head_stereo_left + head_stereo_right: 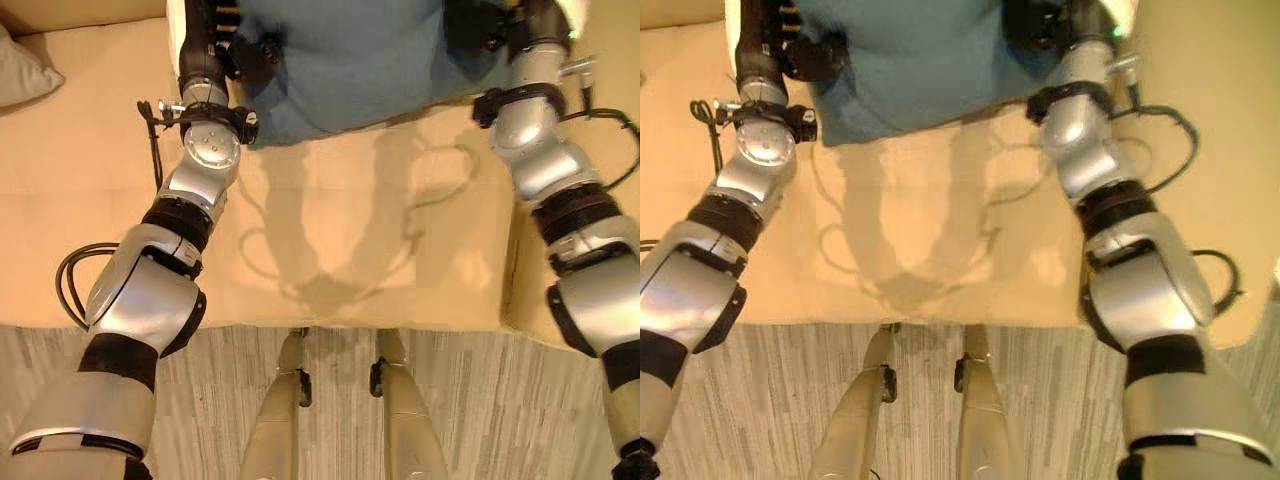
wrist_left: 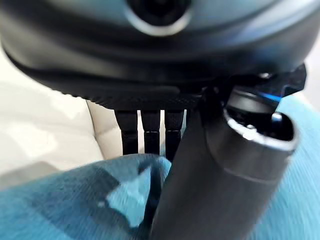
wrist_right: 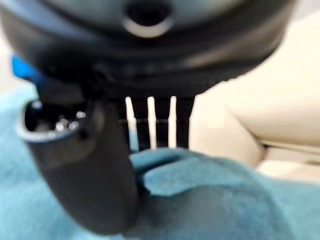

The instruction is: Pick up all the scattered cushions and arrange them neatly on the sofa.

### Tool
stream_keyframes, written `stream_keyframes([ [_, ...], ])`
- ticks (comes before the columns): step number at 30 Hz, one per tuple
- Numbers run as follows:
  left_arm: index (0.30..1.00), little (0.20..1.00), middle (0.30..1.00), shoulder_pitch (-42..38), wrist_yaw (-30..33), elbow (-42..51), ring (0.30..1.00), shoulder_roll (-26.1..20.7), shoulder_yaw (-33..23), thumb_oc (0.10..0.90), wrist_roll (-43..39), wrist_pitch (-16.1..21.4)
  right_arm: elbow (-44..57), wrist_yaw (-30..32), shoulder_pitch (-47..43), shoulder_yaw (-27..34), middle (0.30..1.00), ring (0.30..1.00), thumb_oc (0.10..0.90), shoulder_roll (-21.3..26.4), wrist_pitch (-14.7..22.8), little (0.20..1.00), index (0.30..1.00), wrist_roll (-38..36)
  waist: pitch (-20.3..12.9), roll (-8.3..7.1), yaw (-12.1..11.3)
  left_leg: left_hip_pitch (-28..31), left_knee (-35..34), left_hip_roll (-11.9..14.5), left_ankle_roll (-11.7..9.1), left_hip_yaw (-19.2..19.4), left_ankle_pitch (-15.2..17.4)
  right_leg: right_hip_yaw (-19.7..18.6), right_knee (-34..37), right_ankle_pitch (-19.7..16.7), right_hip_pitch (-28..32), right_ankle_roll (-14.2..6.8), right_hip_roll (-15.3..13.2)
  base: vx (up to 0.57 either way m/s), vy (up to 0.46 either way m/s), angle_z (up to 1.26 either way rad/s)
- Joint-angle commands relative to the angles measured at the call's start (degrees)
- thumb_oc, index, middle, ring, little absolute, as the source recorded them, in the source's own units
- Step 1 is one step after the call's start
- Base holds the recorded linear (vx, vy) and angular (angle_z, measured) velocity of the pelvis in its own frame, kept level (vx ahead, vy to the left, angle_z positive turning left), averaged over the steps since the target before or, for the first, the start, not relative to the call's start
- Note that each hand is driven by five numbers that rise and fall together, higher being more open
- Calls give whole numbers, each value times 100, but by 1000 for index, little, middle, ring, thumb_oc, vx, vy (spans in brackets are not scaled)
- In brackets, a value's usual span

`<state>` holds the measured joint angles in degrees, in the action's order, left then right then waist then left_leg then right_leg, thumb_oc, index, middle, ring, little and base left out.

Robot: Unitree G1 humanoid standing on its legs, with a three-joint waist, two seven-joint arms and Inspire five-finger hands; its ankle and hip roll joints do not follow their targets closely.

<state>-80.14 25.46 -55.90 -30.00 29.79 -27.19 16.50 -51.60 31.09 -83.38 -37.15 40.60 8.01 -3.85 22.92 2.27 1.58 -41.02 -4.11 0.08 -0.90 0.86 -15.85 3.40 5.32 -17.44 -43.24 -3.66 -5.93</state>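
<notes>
Teal fabric — the teal cushion (image 1: 340, 60) lies at the back of the sofa seat (image 1: 380, 230), close to the backrest, roughly in the middle between the two arms. Its front edge hangs a little over the beige seat and throws a shadow there.

The left hand (image 1: 225, 45) is at the left edge of this cushion. In the left wrist view the thumb (image 2: 225, 175) lies on top of the teal cloth while the fingers (image 2: 150, 135) go down behind the fold, so the cloth is pinched between them — the hand is grasping the cushion.

The right hand (image 1: 1040, 25) is at the right edge of the same cushion. In the right wrist view its thumb (image 3: 85, 170) presses on the top of the fabric and the fingers (image 3: 160, 125) stand behind a raised fold of it, so this hand is also closed on the cushion.

A second cushion, light beige (image 1: 25, 70), rests at the far left corner of the sofa, well apart from the teal one. It leans toward the backrest and touches nothing else.

The front edge of the seat meets a grey striped carpet (image 1: 470, 400).
</notes>
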Motion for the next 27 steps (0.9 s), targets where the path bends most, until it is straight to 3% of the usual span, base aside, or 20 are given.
stream_keyframes([
  [1,900,900,900,-77,-23,498,900,122,124,800,-109,780,524,-126,88,43,900,900,800,-669,433,900,900,18,-1649,-315,-71,227,-89,75,-527,-75,751,95,-32,695,262,-809,-102,10,-21,3],
  [10,900,900,900,796,-41,882,900,-138,-219,800,76,743,786,-242,793,366,900,900,800,-528,438,900,900,133,-1773,-362,-61,149,-89,53,-567,-99,737,136,-32,694,188,-801,-116,-5,-16,0],
  [16,900,900,900,1422,-120,1107,900,-501,-536,800,136,714,949,-323,1357,893,900,900,800,-244,507,900,900,-83,-1860,-386,-43,175,-89,56,-586,-109,754,168,-32,706,220,-798,-149,4,1,2],
  [23,900,900,900,2257,-207,1630,900,-768,-1101,800,-24,820,1252,-342,1992,1511,900,900,800,133,623,900,900,-308,-1899,-406,-78,259,-89,61,-609,-124,787,229,-32,747,323,-790,-183,0,0,0],
  [27,900,900,900,3206,-361,2258,900,-783,-1655,800,-198,950,1372,-514,2495,1808,900,900,800,258,710,900,900,-541,-1872,-428,-179,330,-89,73,-617,-110,804,263,-32,771,402,-771,-199,7,-17,3],
])
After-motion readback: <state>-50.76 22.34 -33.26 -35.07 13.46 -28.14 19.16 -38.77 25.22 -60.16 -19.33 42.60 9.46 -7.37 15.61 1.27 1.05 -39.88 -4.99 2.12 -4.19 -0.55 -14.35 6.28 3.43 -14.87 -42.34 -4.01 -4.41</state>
